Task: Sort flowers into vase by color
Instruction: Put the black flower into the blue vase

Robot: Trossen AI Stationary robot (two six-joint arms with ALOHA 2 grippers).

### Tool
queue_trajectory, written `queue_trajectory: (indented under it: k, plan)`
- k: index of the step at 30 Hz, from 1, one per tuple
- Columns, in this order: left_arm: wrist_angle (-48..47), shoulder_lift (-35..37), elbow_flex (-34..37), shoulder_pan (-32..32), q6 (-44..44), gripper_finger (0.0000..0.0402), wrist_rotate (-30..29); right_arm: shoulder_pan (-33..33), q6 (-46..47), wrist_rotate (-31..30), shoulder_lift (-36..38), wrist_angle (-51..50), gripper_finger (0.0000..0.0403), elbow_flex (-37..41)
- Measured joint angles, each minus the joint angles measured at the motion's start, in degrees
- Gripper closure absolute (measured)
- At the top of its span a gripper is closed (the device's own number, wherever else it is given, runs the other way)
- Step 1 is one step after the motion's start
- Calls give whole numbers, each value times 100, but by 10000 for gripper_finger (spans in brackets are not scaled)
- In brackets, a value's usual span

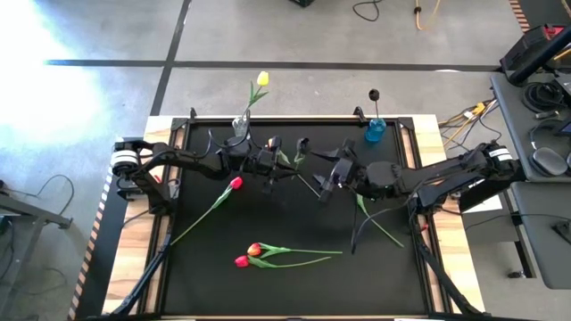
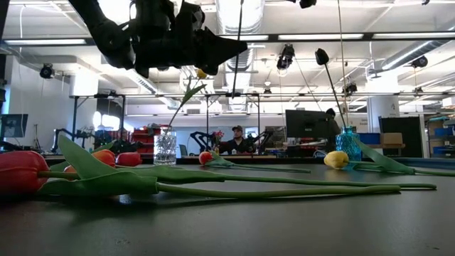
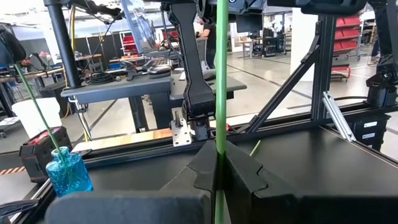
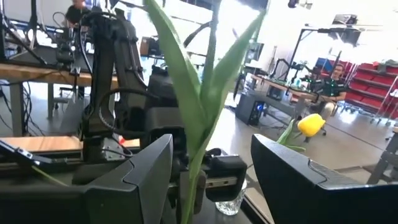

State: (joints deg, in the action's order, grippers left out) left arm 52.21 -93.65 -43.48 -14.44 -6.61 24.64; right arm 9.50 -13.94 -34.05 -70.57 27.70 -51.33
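Nearest the tabletop's [image 1: 294,294] front edge lie two red tulips [image 1: 248,255], with a third [image 1: 235,184] left of centre. Mid-tabletop, the left gripper [image 3: 219,163] is clamped on a green stem [image 3: 220,74]; the right gripper [image 4: 211,163] stands open around its leaves [image 4: 186,93]. This appears to be a handover. Next, one gripper must carry it to the clear vase [image 1: 240,124] or blue vase [image 1: 375,131] beyond.

A green stem [image 3: 220,93] stands upright, pinched in the left gripper [image 3: 219,171]; beside it lies a red tulip [image 1: 235,184], two more [image 1: 252,254] nearer the front.
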Motion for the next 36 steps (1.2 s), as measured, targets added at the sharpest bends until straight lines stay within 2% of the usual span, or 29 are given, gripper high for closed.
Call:
queue_trajectory:
  k: [6,20,25,36]
  plan:
    - [-13,0,0,-2,0,401,-1,0,-15,568,1,289,193,0]
    - [11,0,0,0,0,401,-2,-355,351,592,-239,777,193,-2]
    - [7,0,0,0,0,401,-2,-402,524,1013,-242,827,195,-2]
    - [4,0,0,2,21,401,22,-517,538,1199,-328,1044,275,-2]
